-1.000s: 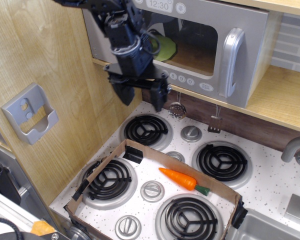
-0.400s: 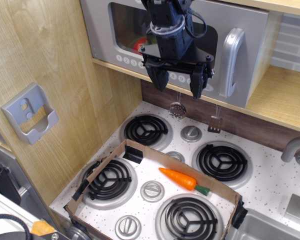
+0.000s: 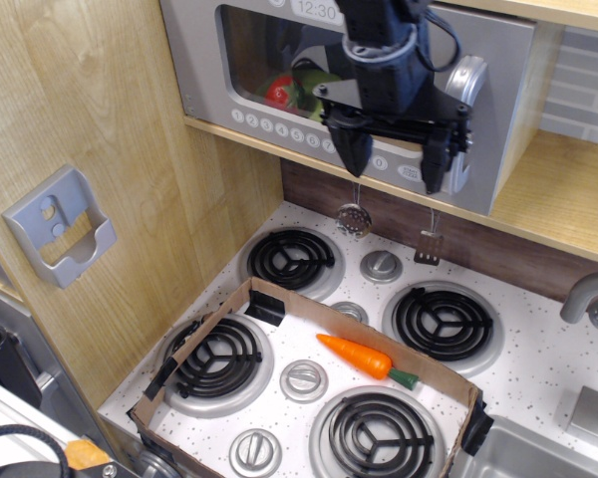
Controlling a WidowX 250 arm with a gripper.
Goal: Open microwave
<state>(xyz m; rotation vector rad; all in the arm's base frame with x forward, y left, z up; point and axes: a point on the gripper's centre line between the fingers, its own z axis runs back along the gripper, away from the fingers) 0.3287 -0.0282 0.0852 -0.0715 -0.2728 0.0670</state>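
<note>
The grey microwave (image 3: pixel 219 70) sits on a wooden shelf above the stove, door shut. Its clear window shows red and green items inside. A row of round white buttons (image 3: pixel 279 129) runs along its bottom edge, and a clock display (image 3: pixel 317 10) is at the top. The silver vertical handle (image 3: pixel 465 110) is at the door's right side, partly hidden by my arm. My black gripper (image 3: pixel 396 161) hangs open in front of the door's lower right, fingers pointing down. Its right finger (image 3: pixel 437 159) is just left of the handle and holds nothing.
Below is a white speckled stove top (image 3: pixel 538 349) with several black burners and silver knobs. An orange carrot (image 3: pixel 364 358) lies in a low cardboard frame (image 3: pixel 219 324). A ladle and spatula hang under the shelf. A grey wall holder (image 3: pixel 60 224) is on the left panel; a tap is at right.
My gripper has moved right across the microwave front, from the left of the window to just beside the handle. It stays open. The door has not moved.
</note>
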